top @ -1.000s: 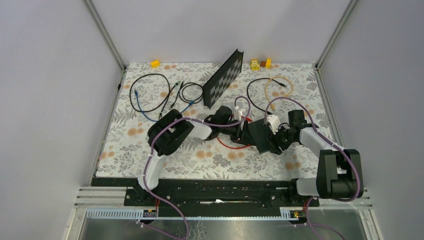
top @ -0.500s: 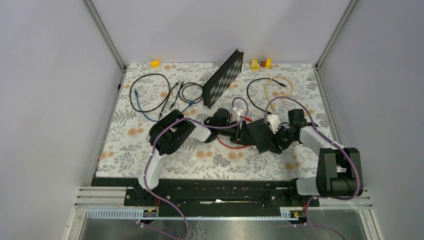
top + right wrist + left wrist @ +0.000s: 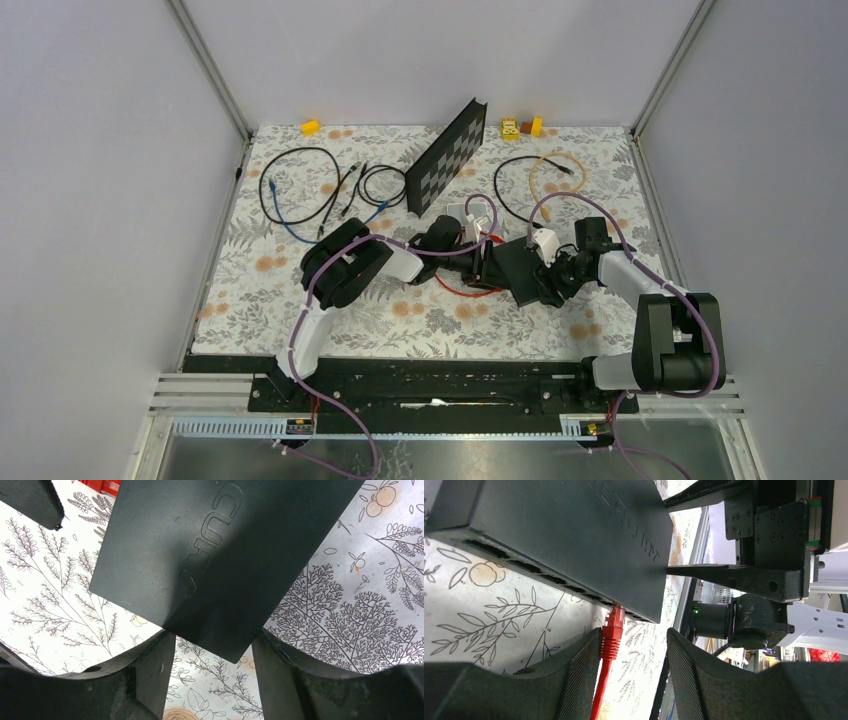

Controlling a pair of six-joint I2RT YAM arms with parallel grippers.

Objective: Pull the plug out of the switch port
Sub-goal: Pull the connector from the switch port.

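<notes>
Two sets of jaws flank the switch (image 3: 522, 268), which lies mid-frame on the floral table (image 3: 258, 292). The left gripper (image 3: 634, 647) holds its jaws apart around the red plug (image 3: 612, 632), still seated in the end port. The right gripper (image 3: 212, 647) straddles the switch's corner; whether it clamps I cannot tell. Gripping and pulling remain undone.

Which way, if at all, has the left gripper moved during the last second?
Yes, slightly: the left gripper has edged right toward the switch, judged against the fixed checkered board behind it.
</notes>
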